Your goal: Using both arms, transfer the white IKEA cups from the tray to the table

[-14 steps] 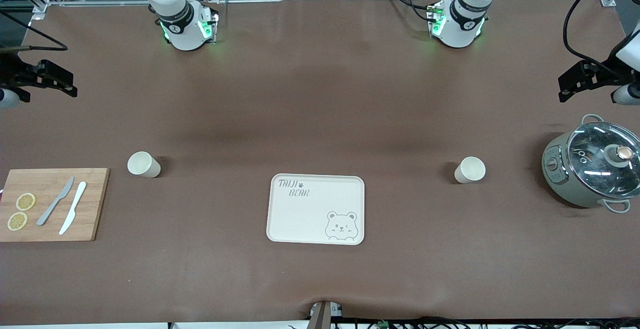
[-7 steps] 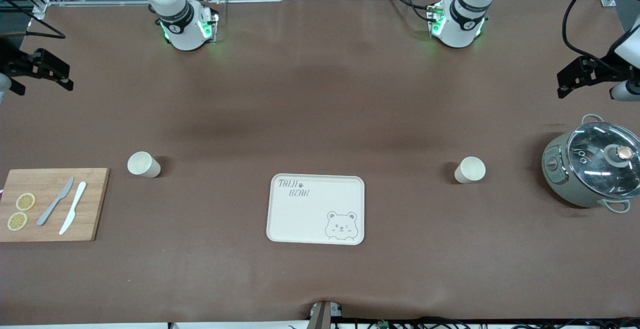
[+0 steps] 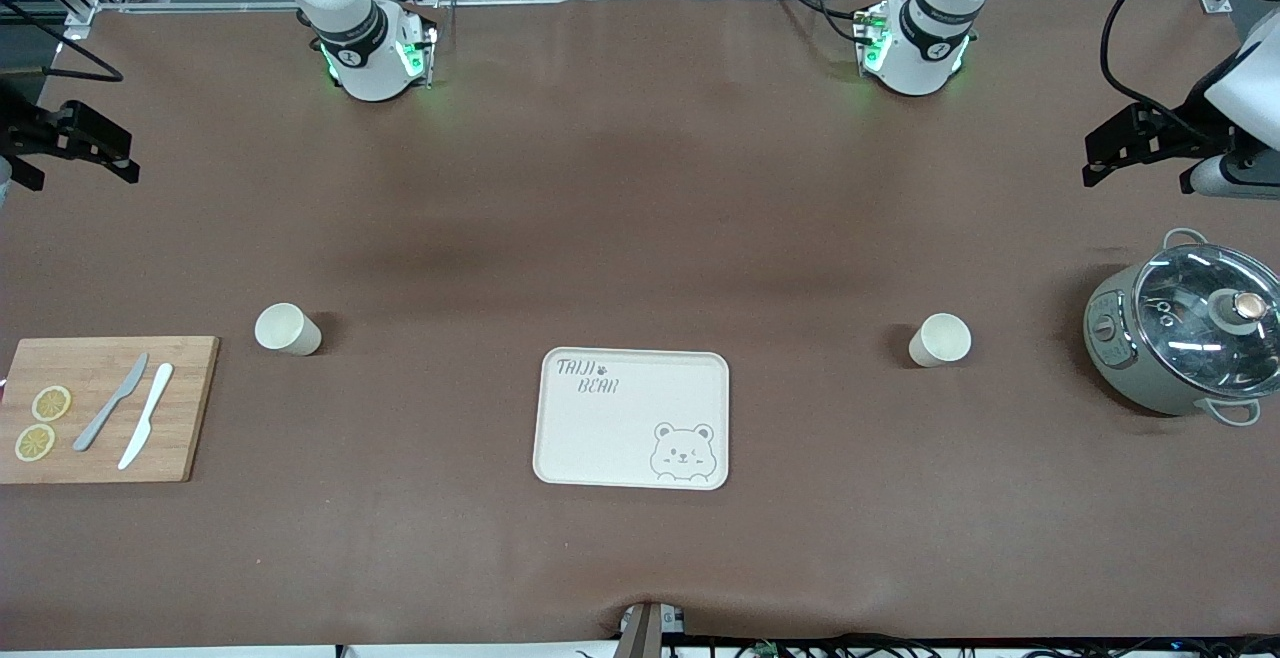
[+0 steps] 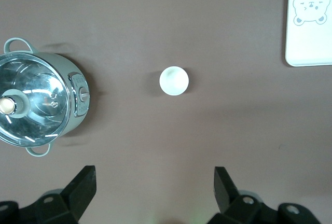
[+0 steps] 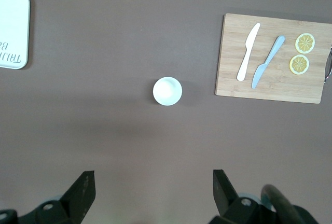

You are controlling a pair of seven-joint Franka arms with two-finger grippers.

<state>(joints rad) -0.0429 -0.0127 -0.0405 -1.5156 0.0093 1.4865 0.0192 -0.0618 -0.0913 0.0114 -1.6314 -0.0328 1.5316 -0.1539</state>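
Two small cream-white cups stand upright on the brown table. One cup [image 3: 287,328] is toward the right arm's end, beside the cutting board, and also shows in the right wrist view [image 5: 167,91]. The other cup [image 3: 940,340] is toward the left arm's end, beside the pot, and also shows in the left wrist view [image 4: 174,80]. My right gripper [image 3: 125,160] [image 5: 153,187] is open and empty, high over bare table at its end. My left gripper [image 3: 1095,160] [image 4: 154,187] is open and empty, high over bare table by the pot.
A cream bear-printed tray [image 3: 632,418] lies mid-table, nearer the front camera than the cups. A wooden cutting board [image 3: 105,408] with two knives and lemon slices lies at the right arm's end. A grey-green pot [image 3: 1180,338] with a glass lid stands at the left arm's end.
The left gripper has drifted toward the table's middle. The right gripper has shifted slightly toward its own end of the table. Both cups have stayed in place.
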